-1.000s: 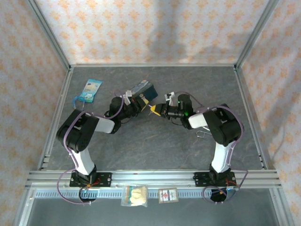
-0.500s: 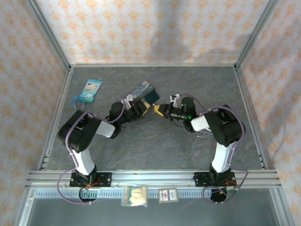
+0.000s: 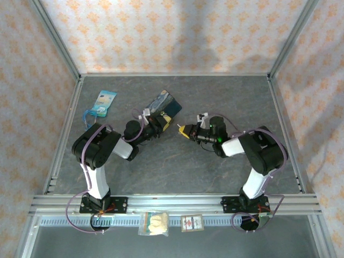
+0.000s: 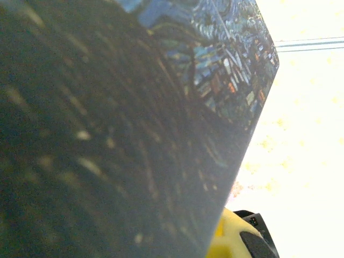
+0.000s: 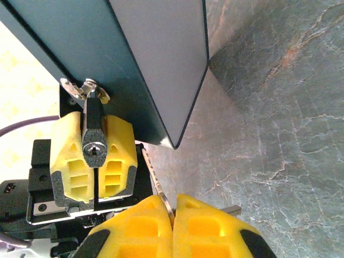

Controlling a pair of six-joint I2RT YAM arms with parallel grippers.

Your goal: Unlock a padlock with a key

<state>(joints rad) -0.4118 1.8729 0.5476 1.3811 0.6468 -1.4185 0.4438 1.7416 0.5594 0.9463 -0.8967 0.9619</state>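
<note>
The dark padlock (image 5: pixel 94 137) hangs by its shackle from a metal hasp (image 5: pixel 80 88) on the blue starry-night tin (image 3: pixel 164 104). My left gripper (image 3: pixel 163 122) is shut on it, yellow fingers (image 5: pixel 115 156) on both sides, and the keyhole faces the right wrist camera. My right gripper (image 5: pixel 173 207) is shut on the key (image 5: pixel 159 185). The key's silvery blade points up and left, with its tip just right of the left fingers and apart from the keyhole. In the top view the right gripper (image 3: pixel 184 130) sits a short way right of the left one. The tin's painted face (image 4: pixel 161 107) is pressed close in the left wrist view.
A blue pouch (image 3: pixel 102 103) lies at the back left of the grey stone-look table (image 3: pixel 177 166). Two small packets (image 3: pixel 154 222) (image 3: pixel 192 222) rest on the front rail. Aluminium frame posts and patterned walls ring the table.
My right gripper has drawn back to the right and slightly nearer with the key, widening its gap from the left gripper. The left arm's elbow has shifted right while it keeps hold of the padlock.
</note>
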